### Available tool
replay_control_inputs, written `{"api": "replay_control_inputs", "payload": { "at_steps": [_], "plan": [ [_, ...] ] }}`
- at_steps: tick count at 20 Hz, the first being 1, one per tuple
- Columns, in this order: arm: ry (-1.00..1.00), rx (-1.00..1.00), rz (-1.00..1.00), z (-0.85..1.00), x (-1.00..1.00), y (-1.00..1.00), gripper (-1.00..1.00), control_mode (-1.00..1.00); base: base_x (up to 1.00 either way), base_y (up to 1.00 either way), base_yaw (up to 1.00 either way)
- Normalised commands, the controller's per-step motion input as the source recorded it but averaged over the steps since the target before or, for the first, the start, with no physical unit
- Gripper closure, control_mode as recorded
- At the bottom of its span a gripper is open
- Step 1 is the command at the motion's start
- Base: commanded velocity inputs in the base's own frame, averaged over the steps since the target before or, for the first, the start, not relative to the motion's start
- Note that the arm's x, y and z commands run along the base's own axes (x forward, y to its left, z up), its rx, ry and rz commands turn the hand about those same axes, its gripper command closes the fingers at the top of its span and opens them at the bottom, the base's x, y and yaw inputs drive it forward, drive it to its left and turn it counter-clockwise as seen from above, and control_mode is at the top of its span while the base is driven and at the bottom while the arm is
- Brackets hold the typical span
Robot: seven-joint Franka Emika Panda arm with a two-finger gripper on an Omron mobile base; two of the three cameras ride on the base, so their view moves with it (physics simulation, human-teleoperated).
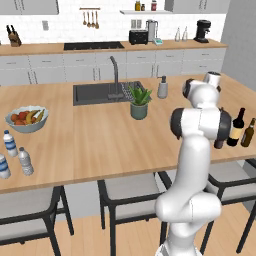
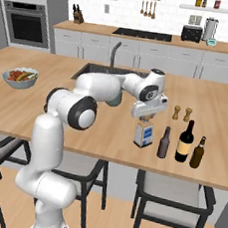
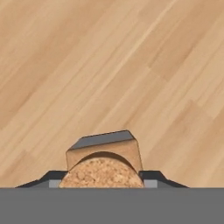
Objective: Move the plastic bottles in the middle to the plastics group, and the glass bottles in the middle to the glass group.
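The dark glass bottle (image 2: 164,143) stands upright in the lower right of the right base view. It is just beside the tall white-labelled wine bottle (image 2: 185,140), with the brown glass bottle (image 2: 198,152) beyond that, so it appears to have joined the glass group already. I judge it heavy for its size, rigid, slick-walled and breakable if knocked over. The straight body below the shoulder looks like the safest place to hold it. The narrow neck would let it swing.

The greyish water bottle (image 1: 25,161) stands at the lower left of the left base view, near the two blue-labelled water bottles (image 1: 10,143). It also seems to be sorted. It is probably light, thin-walled and quick to buckle or tip. A gentle hold around the middle of the body would suit it better than one at the cap.

The jaws are over neither bottle. In the right base view they point down just left of the dark glass bottle, drawn partly in around the top of a white and blue carton (image 2: 143,135). In the hand view the two finger tips sit hard against either side of its corky brown top (image 3: 103,173), so they appear to grip it. I cannot tell whether the carton is resting on the desk (image 2: 108,140) or raised just above it. The dark bottle is close enough that a sideways swing could knock it.
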Motion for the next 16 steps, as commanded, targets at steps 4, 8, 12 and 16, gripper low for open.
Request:
{"api": "replay_control_inputs", "payload": {
  "at_steps": [4, 8, 12, 16],
  "plan": [
    [0.02, 0.00, 0.11, -0.13, 0.19, -0.22, 1.00, -1.00, 0.00, 0.00, 0.00],
    [0.00, 0.00, 0.12, -0.15, 0.07, -0.31, 1.00, -1.00, 0.00, 0.00, 0.00],
    [0.00, 0.00, 0.08, -0.04, -0.28, -0.34, 1.00, -1.00, 0.00, 0.00, 0.00],
    [0.00, 0.00, 0.03, 0.00, -0.31, -0.15, 1.00, -1.00, 0.00, 0.00, 0.00]
  ]
}}
